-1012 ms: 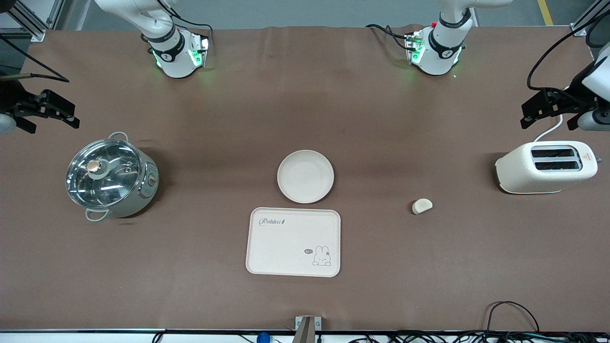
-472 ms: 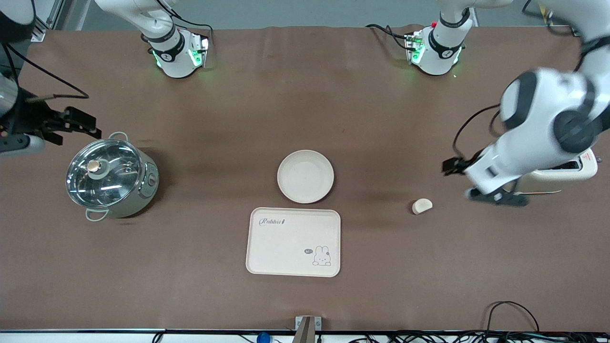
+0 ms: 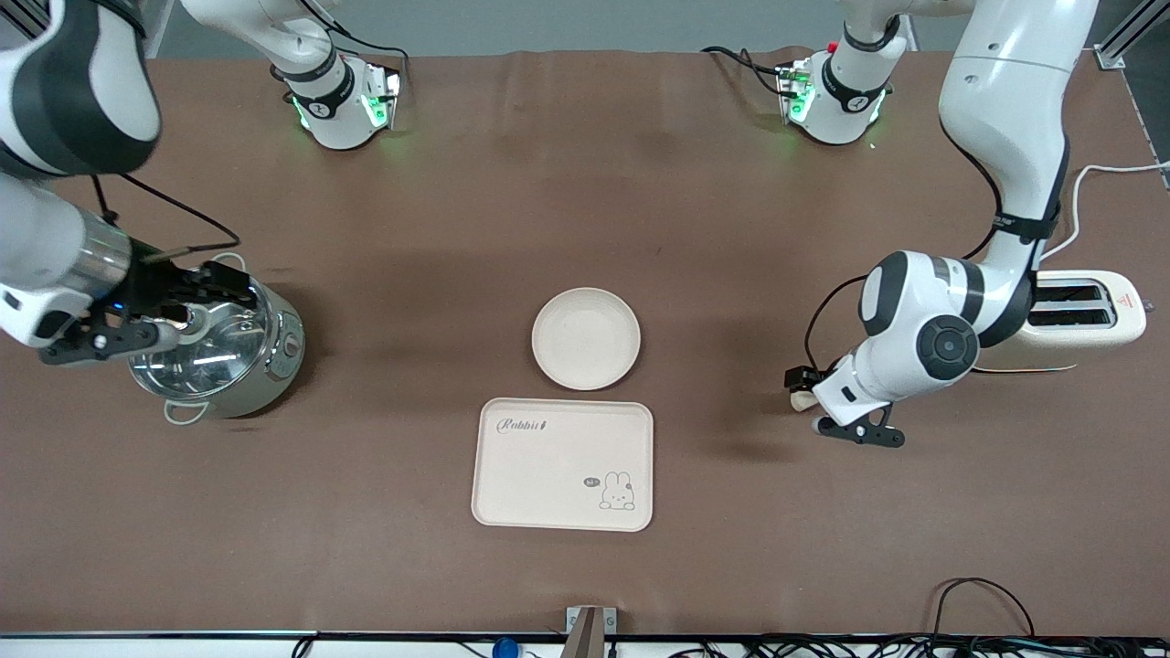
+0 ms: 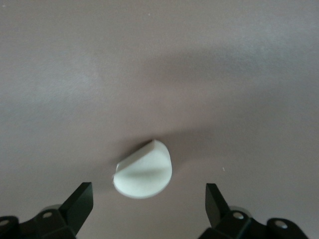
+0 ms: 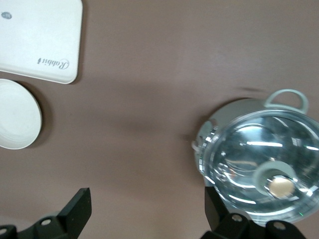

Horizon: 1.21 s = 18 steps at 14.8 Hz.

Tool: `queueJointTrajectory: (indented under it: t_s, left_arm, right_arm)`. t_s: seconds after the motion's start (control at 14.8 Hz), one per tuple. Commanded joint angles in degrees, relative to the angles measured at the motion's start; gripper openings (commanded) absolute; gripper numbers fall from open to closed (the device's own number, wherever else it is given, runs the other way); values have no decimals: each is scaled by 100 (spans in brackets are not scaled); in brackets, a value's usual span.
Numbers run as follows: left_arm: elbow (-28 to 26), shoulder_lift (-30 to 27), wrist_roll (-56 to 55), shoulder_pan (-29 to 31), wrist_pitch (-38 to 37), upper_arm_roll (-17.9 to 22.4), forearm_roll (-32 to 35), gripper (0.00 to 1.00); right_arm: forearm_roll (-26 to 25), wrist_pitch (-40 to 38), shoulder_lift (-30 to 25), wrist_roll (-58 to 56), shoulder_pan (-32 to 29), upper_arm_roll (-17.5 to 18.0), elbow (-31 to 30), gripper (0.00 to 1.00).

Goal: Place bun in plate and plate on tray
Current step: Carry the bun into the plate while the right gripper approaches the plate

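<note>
The bun (image 4: 143, 174), a small cream-white half-round lump, lies on the brown table toward the left arm's end. My left gripper (image 4: 148, 201) hangs open right over it, one finger on each side, not touching. In the front view the left gripper (image 3: 825, 407) hides most of the bun (image 3: 803, 399). The round plate (image 3: 586, 338) sits empty at mid-table. The Rabbit tray (image 3: 562, 463) lies just nearer the front camera than the plate. My right gripper (image 3: 174, 311) is open and empty over the pot; in its wrist view (image 5: 148, 206) nothing is between the fingers.
A steel pot with a glass lid (image 3: 215, 352) stands toward the right arm's end and shows in the right wrist view (image 5: 264, 169). A cream toaster (image 3: 1083, 315) stands toward the left arm's end, beside the left arm's elbow. Plate (image 5: 15, 114) and tray (image 5: 40, 40) show in the right wrist view.
The left arm has swung in from the table's end and come down over the bun. The right gripper has moved in over the pot. Bun, plate and tray have not moved.
</note>
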Motion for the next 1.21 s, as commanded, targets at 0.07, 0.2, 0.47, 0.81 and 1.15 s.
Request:
queueJointTrajectory:
  t_s: [0.07,0.2,0.47,0.81,1.15]
  left_arm:
    - [-826,-21,57,40,1219,-35,68,93]
    - [-976,-3,65,57,1387,-35,68,62]
    - [-968,23,65,40,1432,-35,68,14]
    - [-329,-161,-809,49,434,-701,-81,11]
    - [1086,566,-3883,-801,-282,-1442,-73,11]
  right_arm:
    - [286,45,272,-44,281,-9,17,95]
    - [295,80,386,-35,431,-9,17,95]
    - [540,80,650,-35,581,-9,17,90]
    - [857,80,826,-27,669,-9,17,90]
    - [919,150,1054,17,950,-9,17,90]
